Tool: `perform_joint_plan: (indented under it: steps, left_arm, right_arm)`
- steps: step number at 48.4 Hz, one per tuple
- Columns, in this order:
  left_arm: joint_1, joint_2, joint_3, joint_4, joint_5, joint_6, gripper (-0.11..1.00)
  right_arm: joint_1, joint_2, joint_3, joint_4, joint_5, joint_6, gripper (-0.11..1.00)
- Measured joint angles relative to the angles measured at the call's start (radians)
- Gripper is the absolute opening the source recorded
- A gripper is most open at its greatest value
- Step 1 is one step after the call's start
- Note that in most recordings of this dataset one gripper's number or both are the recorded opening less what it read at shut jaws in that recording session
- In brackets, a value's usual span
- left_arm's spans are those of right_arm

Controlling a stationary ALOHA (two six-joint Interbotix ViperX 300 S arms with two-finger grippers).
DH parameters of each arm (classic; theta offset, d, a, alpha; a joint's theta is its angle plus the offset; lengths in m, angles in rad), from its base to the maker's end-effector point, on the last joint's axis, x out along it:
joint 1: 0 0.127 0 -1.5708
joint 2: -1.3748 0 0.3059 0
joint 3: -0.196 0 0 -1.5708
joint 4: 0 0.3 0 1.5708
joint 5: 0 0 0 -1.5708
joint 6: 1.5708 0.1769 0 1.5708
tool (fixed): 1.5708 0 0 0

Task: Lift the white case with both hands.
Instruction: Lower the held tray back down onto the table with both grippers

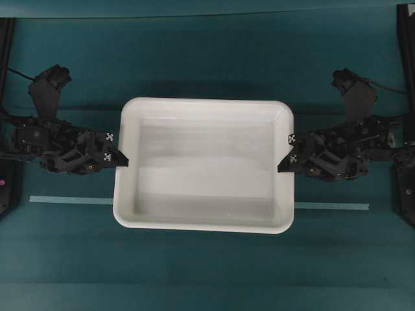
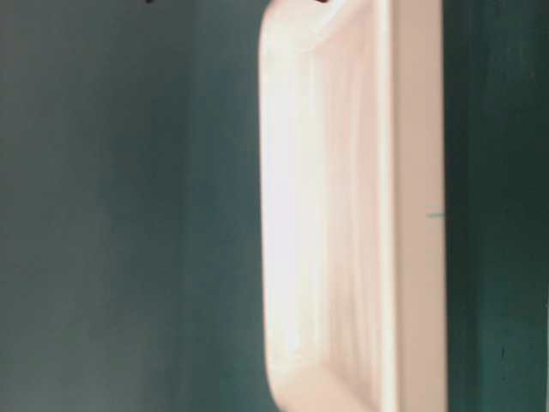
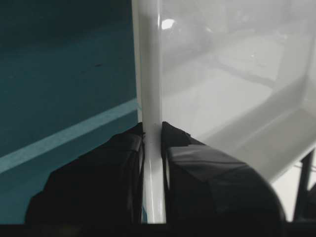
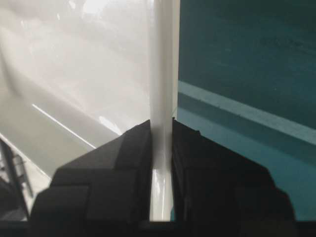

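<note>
Here, the left tool (image 1: 123, 154) and the right tool (image 1: 285, 155) each clench a rim of the white case (image 1: 204, 165), seemingly raised above the teal bench (image 1: 207, 58).

White case (image 1: 204, 165); black pincers, checkered tags; teal table (image 1: 207, 58).

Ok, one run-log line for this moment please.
left gripper: shut on case left rim | right gripper: shut on right rim | case: level in overhead view, over tape strip | contents: none seen
</note>
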Motion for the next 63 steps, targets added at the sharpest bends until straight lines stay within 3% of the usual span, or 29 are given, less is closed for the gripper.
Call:
perform_joint_plan:
  steps: [21, 44, 63]
  left_arm:
    - [-0.002, 0.146, 0.009, 0.000, -0.034, -0.002, 0.05]
    - [-0.049, 0.252, 0.000, 0.000, -0.066, -0.086, 0.05]
    - [-0.049, 0.281, -0.003, 0.000, -0.067, -0.092, 0.05]
  right_arm:
    - [0.031, 0.126, 0.014, 0.000, -0.054, -0.002, 0.10]
    - [0.040, 0.207, 0.031, 0.003, -0.106, -0.002, 0.10]
    - [0.041, 0.268, 0.031, 0.003, -0.132, 0.000, 0.10]
